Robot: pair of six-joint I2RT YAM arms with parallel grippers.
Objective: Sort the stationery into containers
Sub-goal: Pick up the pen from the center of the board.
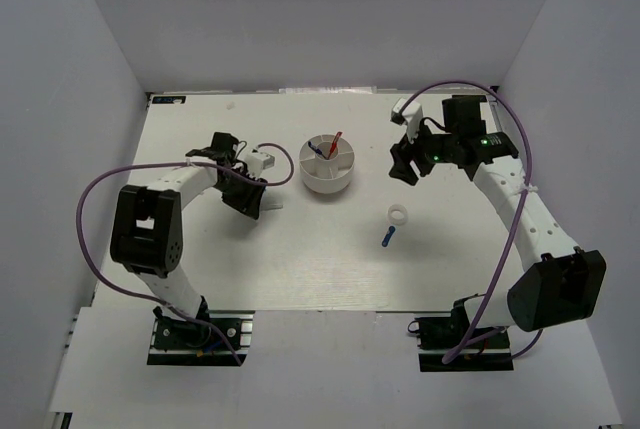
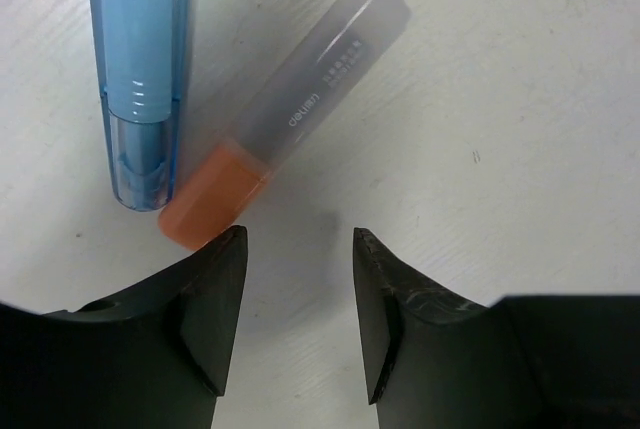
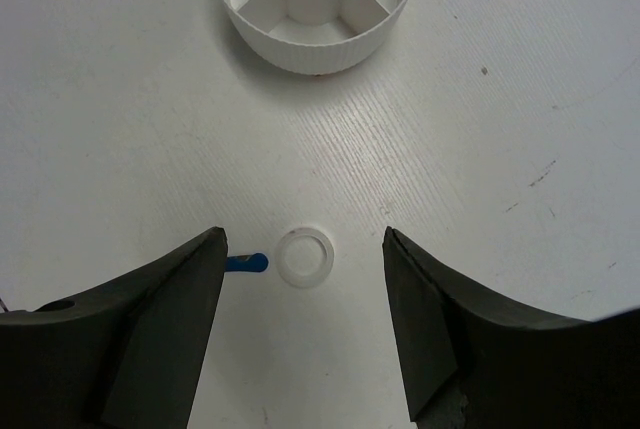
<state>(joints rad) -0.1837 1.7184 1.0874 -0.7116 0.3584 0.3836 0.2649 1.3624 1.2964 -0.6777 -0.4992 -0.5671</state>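
So far you have only the red pen (image 1: pixel 336 141) and the blue pen (image 1: pixel 318 152) standing in the tub (image 1: pixel 328 184), as far as the small top view lets me judge. Left of the tub, the light-blue piece (image 2: pixel 140 79) and the orange-white piece (image 2: pixel 285 114) lie just beyond your left gripper (image 2: pixel 298 239), whose jaws are spread and empty. To the tub's near right, the white ring (image 3: pixel 305 256) and the dark-blue piece (image 3: pixel 247 263) wait under the right gripper (image 3: pixel 305 232), which is also parted and holds nothing.

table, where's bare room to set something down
Bare: the near strip between tub and arm bases, and the far strip behind it. Crowded: around ring and dark-blue piece; left of the tub by light-blue capsule and orange capsule.
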